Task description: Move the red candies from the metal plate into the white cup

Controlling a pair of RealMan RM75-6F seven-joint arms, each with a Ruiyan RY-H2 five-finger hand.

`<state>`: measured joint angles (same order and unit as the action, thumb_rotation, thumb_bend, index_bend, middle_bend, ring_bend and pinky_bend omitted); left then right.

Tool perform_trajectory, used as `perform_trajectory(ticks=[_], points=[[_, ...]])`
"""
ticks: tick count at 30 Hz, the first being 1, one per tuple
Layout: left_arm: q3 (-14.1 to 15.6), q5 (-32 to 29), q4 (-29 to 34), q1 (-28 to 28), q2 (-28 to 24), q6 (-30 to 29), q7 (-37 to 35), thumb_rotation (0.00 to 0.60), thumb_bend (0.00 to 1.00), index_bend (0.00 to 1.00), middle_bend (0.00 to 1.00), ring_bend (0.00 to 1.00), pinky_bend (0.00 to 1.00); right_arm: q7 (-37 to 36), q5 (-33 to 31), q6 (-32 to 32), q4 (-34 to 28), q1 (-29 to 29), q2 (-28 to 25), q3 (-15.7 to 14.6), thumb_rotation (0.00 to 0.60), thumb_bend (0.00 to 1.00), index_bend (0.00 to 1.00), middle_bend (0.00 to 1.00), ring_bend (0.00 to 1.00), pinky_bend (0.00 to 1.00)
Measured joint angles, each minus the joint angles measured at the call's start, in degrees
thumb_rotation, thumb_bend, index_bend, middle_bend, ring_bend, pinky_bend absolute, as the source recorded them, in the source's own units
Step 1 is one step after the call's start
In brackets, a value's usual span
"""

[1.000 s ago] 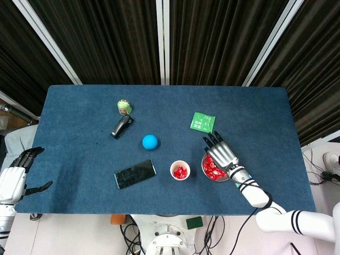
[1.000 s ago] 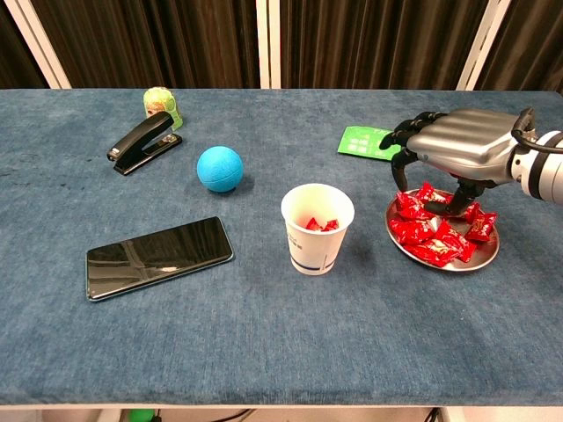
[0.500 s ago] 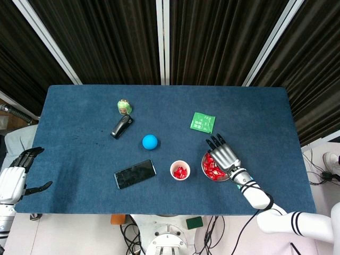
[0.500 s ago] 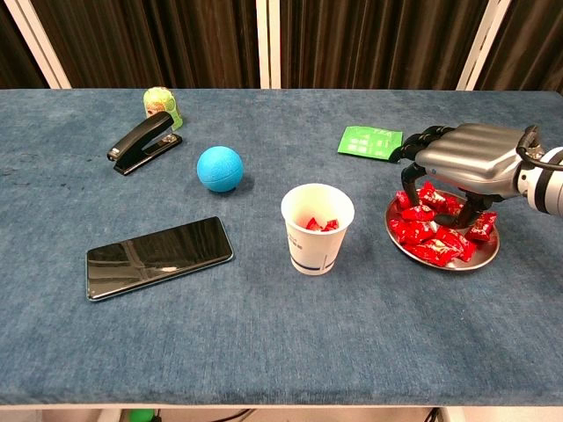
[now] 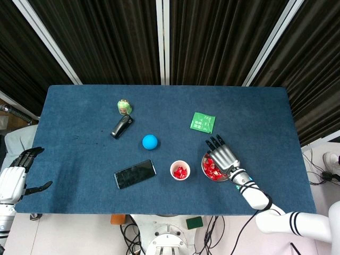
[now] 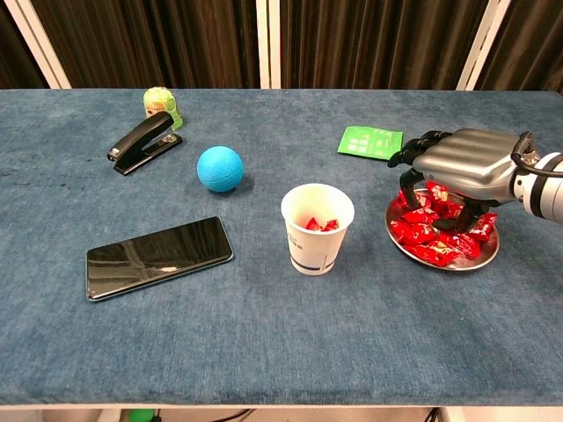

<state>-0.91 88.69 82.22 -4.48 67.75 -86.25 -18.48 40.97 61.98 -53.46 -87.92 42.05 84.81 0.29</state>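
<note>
The right hand's fingers [image 6: 413, 172] curl down into the candies [image 6: 435, 230], tips among the wrappers; whether they pinch one I cannot tell. The hand [image 6: 459, 162] arches over the plate [image 6: 479, 258] to pick. The cup [image 6: 317, 229] stands near, already holding a few. The left hand [image 5: 15, 178] hangs off the counter [image 5: 79, 159], fingers spread, idle.

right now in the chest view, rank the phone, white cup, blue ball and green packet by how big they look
1. phone, clearly the largest
2. white cup
3. blue ball and green packet look about alike; the packet lies flat and farther from the camera, so I won't rank those two.
</note>
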Motion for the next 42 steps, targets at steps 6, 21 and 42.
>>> perform_trajectory(ticks=[6, 21, 42], points=[[0.0, 0.0, -0.1, 0.0, 0.1, -0.1, 0.0, 0.600, 0.04, 0.16, 0.13, 0.11, 0.23, 0.2, 0.1, 0.1, 0.5, 0.1, 0.6, -0.1, 0.600, 0.34, 0.45, 0.05, 0.00, 0.00], [0.1, 0.0, -0.3, 0.1, 0.2, -0.2, -0.2, 0.600, 0.04, 0.16, 0.13, 0.11, 0.23, -0.4, 1.8, -1.5, 0.8, -0.4, 0.9, 0.0, 0.600, 0.38, 0.58, 0.05, 0.00, 0.00], [-0.1, 0.1, 0.1, 0.4, -0.1, -0.9, 0.0, 0.600, 0.04, 0.16, 0.13, 0.11, 0.23, -0.9, 16.5, -9.5, -15.3, -1.0, -5.9, 2.0, 0.600, 0.38, 0.59, 0.05, 0.00, 0.00]])
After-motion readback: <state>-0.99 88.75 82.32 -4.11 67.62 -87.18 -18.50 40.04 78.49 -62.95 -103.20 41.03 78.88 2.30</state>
